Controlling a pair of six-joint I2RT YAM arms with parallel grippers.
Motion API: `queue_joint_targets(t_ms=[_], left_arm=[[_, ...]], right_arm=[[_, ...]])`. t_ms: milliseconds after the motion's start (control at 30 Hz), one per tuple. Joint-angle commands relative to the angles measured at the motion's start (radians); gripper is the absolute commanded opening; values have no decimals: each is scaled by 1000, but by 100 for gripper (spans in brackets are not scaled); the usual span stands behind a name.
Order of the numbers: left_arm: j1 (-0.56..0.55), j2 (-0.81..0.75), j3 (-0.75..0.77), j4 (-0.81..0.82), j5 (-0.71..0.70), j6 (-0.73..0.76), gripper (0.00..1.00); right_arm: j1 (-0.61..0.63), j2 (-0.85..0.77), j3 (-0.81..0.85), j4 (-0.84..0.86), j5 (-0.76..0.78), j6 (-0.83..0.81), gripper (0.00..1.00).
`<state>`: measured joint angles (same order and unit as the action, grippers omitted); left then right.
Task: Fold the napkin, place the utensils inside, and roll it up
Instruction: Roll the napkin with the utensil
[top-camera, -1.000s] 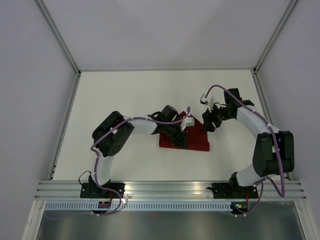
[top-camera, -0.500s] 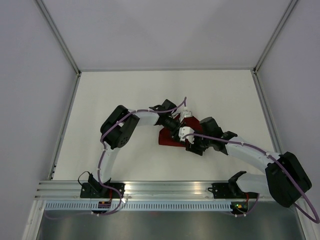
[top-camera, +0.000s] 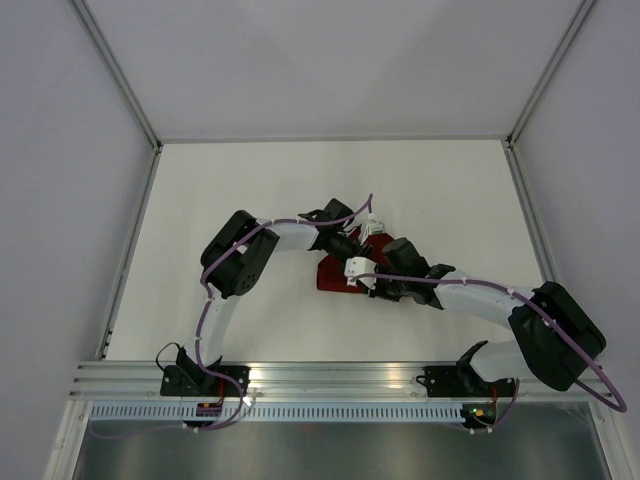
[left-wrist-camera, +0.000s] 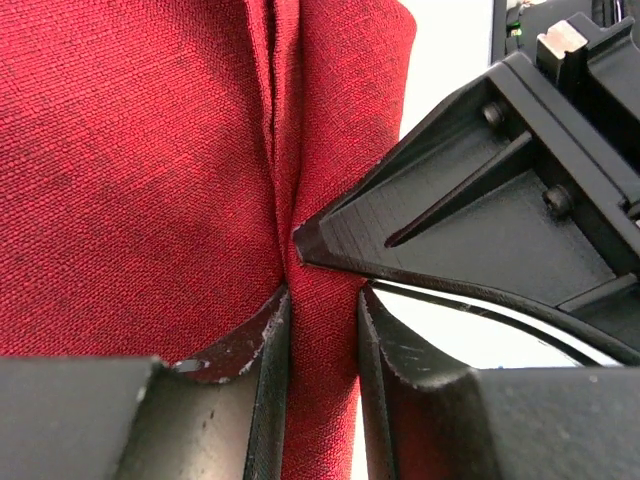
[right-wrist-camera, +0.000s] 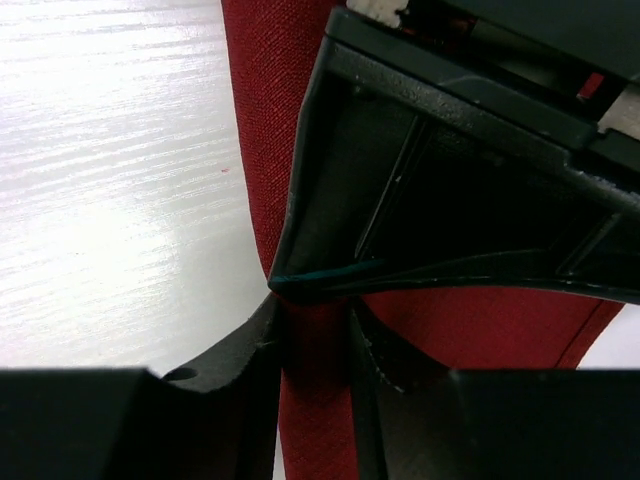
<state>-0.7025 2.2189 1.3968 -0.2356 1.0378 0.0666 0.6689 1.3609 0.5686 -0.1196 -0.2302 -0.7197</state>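
Observation:
The dark red napkin (top-camera: 328, 276) lies bunched in the middle of the table, mostly under the two wrists. In the left wrist view the napkin (left-wrist-camera: 150, 150) shows a lengthwise crease, and my left gripper (left-wrist-camera: 322, 300) is shut on a narrow rolled ridge of it. My right gripper (right-wrist-camera: 315, 322) comes from the opposite side, with the napkin (right-wrist-camera: 262, 110) filling the gap between its fingers. The two grippers (top-camera: 358, 256) (top-camera: 374, 287) meet tip to tip. No utensils are in view.
White table (top-camera: 250, 190) spreads around the cloth, with metal frame posts at the back corners. The right arm's elbow (top-camera: 555, 340) lies low at the near right. The left arm's elbow (top-camera: 235, 265) sits to the left of the cloth.
The right arm has swung in from the right side of the table to the napkin, and its jaws have narrowed onto the cloth. The left gripper shifted slightly away and kept its grip.

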Motion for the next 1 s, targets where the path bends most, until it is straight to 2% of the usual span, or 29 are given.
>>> queue_joint_targets(t_ms=[0,67,133,333,467,667,700,800,967], left_arm=[[3,-7,-19,-33,-145,-10,34],[5,-60,-45,11,-166,-31,40],[9,-97,-62,73,-180,-56,41],[34,-192,-67,145,-182,-131,49],[49,-241,-82,165,-229,-131,49],[101,-409,-246,360,-447,-225,49],[104,-425,-280,384,-534,-232,49],[106,-510,-378,482,-672,-244,49],[98,-651,-551,674,-777,-215,48]], right_arm=[[3,14,14,12,25,6,32],[4,14,19,-8,22,3,26],[1,15,20,-28,2,3,18],[-9,58,63,-113,-82,-18,16],[-34,99,106,-189,-161,-50,16],[-120,205,232,-365,-322,-122,15],[-141,224,249,-389,-334,-136,15],[-173,305,335,-504,-397,-196,15],[-226,481,508,-705,-474,-285,15]])
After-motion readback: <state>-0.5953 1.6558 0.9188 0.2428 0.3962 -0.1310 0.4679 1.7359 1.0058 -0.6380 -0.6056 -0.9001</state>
